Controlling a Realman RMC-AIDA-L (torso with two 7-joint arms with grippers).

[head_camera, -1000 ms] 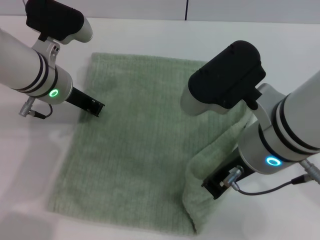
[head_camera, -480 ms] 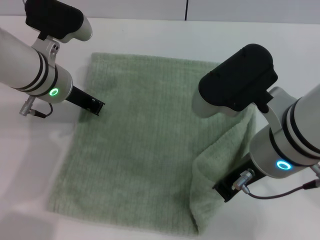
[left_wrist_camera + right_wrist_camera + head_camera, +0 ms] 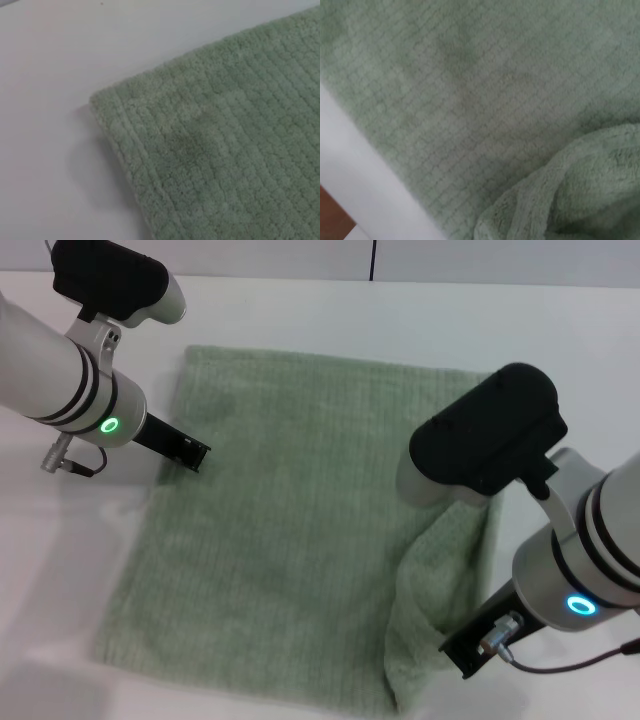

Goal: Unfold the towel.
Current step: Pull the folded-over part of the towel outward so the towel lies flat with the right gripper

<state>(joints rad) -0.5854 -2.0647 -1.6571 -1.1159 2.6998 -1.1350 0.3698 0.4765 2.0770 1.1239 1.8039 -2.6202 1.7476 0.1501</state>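
The pale green towel [image 3: 290, 510] lies mostly flat on the white table [image 3: 300, 310]. Its right side rises in a bunched fold [image 3: 440, 560] up to the underside of my right arm [image 3: 580, 570]. The right gripper is visible beneath that wrist and holds the lifted cloth. The right wrist view shows the flat ribbed cloth [image 3: 470, 100] and the raised fold [image 3: 570, 200]. My left arm [image 3: 70, 390] hangs over the towel's left edge, with its gripper visible below the wrist. The left wrist view shows a flat towel corner [image 3: 225, 150].
Bare white table [image 3: 50, 75] surrounds the towel on all sides. The right wrist view shows the table edge [image 3: 350, 165] close to the towel, with a brown strip [image 3: 330, 215] beyond it. A dark seam runs down the back wall [image 3: 372, 258].
My right arm has moved right and nearer, carrying the raised fold with it, so more of the towel lies flat. The left arm has not moved.
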